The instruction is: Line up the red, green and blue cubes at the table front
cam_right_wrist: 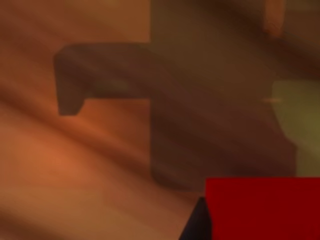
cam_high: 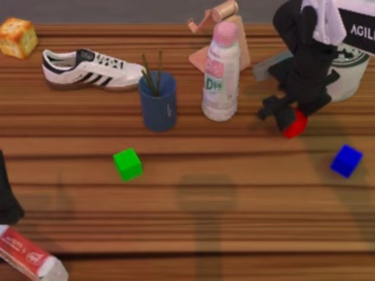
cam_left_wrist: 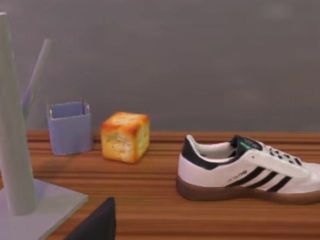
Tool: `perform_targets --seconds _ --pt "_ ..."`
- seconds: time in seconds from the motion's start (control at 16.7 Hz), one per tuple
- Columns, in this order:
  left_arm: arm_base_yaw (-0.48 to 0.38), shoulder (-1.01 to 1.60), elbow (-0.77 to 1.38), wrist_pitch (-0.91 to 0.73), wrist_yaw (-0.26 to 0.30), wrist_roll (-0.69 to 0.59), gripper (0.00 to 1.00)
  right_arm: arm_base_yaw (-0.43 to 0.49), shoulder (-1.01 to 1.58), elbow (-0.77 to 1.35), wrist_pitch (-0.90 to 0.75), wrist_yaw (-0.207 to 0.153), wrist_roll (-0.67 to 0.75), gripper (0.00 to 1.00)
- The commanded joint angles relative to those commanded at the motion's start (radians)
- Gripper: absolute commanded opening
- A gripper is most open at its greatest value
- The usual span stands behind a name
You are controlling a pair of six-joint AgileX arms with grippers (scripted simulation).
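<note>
While the left gripper (cam_high: 7,202) sits parked at the brown wooden table's (cam_high: 234,222) left edge, a black fingertip visible, the right gripper (cam_high: 291,120) clamps the small red cube (cam_high: 296,124) at right rear; green cube (cam_high: 128,164) centre-left; blue cube (cam_high: 345,160) far right.

Right arm (cam_high: 316,35): matte black blocky links, white shell segment near the top, black panel with white letters "AGIL" cut off by the frame edge. Black two-finger right gripper (cam_high: 287,117), chunky angular fingers. Left arm (cam_high: 7,196): only a black sliver at the table's left edge.
</note>
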Motion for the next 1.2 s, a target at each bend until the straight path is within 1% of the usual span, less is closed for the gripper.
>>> perform_targets --seconds 0.3,0.66,0.78,0.96,1.08,1.2 --pt "0.000 0.000 0.000 0.000 0.000 0.000 1.00 0.007 -0.034 0.139 -0.183 0.000 -0.002 0.00" --pt "0.000 0.000 0.000 0.000 0.000 0.000 1.00 0.005 -0.038 0.154 -0.199 -0.001 0.001 0.00" --pt "0.000 0.000 0.000 0.000 0.000 0.000 1.00 0.027 -0.032 0.164 -0.204 0.000 0.032 0.00" --pt "0.000 0.000 0.000 0.000 0.000 0.000 1.00 0.103 -0.021 0.189 -0.222 0.005 0.158 0.00" --pt "0.000 0.000 0.000 0.000 0.000 0.000 1.00 0.175 -0.013 0.206 -0.238 0.008 0.295 0.00" --pt "0.000 0.000 0.000 0.000 0.000 0.000 1.00 0.259 -0.006 0.220 -0.256 0.012 0.464 0.00"
